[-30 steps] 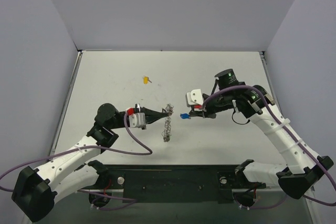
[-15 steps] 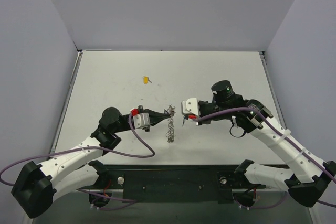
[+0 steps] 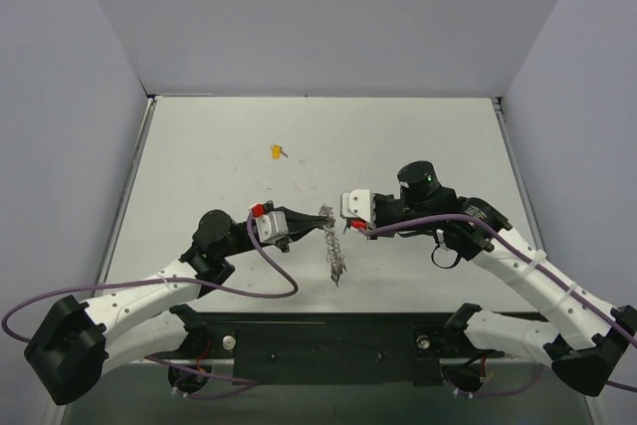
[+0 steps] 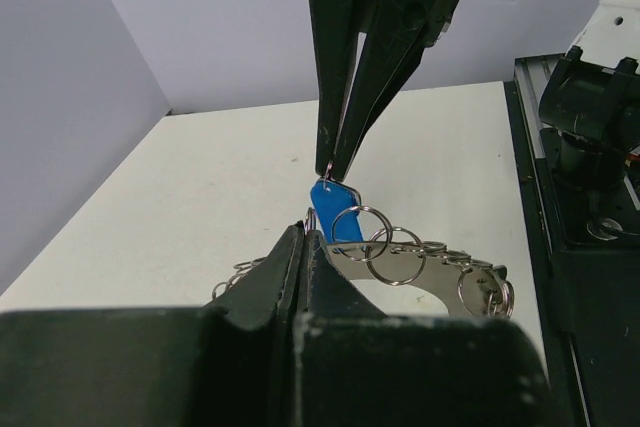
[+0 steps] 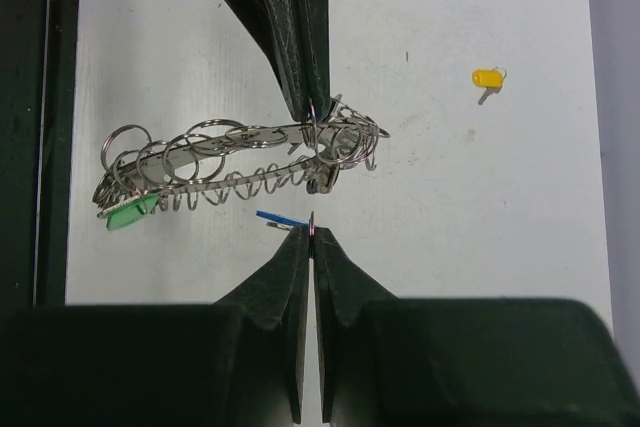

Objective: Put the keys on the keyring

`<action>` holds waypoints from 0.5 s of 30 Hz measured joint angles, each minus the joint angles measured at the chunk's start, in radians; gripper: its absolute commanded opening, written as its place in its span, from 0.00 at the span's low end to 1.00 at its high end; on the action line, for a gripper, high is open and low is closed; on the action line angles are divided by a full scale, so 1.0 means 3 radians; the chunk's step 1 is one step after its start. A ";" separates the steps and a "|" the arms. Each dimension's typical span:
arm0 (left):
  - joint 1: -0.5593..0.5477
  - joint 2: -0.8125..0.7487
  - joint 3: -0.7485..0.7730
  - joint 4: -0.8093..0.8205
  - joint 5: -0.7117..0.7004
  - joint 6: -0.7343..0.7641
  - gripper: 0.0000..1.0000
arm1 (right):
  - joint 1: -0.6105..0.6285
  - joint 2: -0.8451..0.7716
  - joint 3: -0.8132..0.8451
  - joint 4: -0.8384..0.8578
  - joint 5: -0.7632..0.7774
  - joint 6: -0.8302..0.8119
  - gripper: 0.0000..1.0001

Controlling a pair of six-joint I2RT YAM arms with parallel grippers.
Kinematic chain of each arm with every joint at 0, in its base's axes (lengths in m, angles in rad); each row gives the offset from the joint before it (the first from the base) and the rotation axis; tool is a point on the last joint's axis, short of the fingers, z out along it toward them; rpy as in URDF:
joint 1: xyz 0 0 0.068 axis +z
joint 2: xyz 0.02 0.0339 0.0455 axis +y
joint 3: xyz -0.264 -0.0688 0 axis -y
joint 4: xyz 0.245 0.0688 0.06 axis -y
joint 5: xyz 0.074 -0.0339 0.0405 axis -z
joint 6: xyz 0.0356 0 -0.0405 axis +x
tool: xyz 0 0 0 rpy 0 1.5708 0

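My left gripper [image 3: 318,217] is shut on a small ring at the top of the keyring [image 3: 334,251], a silvery loop with several rings that hangs below it. In the left wrist view the gripper [image 4: 305,234] pinches that ring and the keyring [image 4: 425,265] stretches to the right. A green key [image 5: 130,213] hangs on the keyring [image 5: 240,159]. My right gripper [image 5: 312,232] is shut on the small ring of the blue key [image 5: 278,217], just beside the keyring. The blue key [image 4: 335,209] hangs close to the keyring's rings. A yellow key [image 3: 276,152] lies apart on the table.
The yellow key also shows in the right wrist view [image 5: 487,78], beyond the keyring. The white table [image 3: 199,146] is walled by grey panels at the back and sides. A black base rail [image 3: 328,340] runs along the near edge.
Both grippers have moved toward each other. The right gripper carried the blue key left up to the keyring. The left gripper pushed right, and the keyring swung and now hangs more slanted.
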 measured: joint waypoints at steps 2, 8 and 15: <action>-0.0018 0.0005 -0.0013 0.0024 -0.0010 -0.0018 0.00 | 0.0028 0.0000 -0.0050 0.0067 0.0036 0.0034 0.00; -0.0038 0.0011 -0.0019 0.0100 -0.0028 -0.0051 0.00 | 0.0067 -0.0003 -0.0126 0.0290 0.0102 0.0163 0.00; -0.0065 0.0019 -0.0020 0.0126 -0.0055 -0.0046 0.00 | 0.0106 -0.0029 -0.0177 0.0435 0.0116 0.0216 0.00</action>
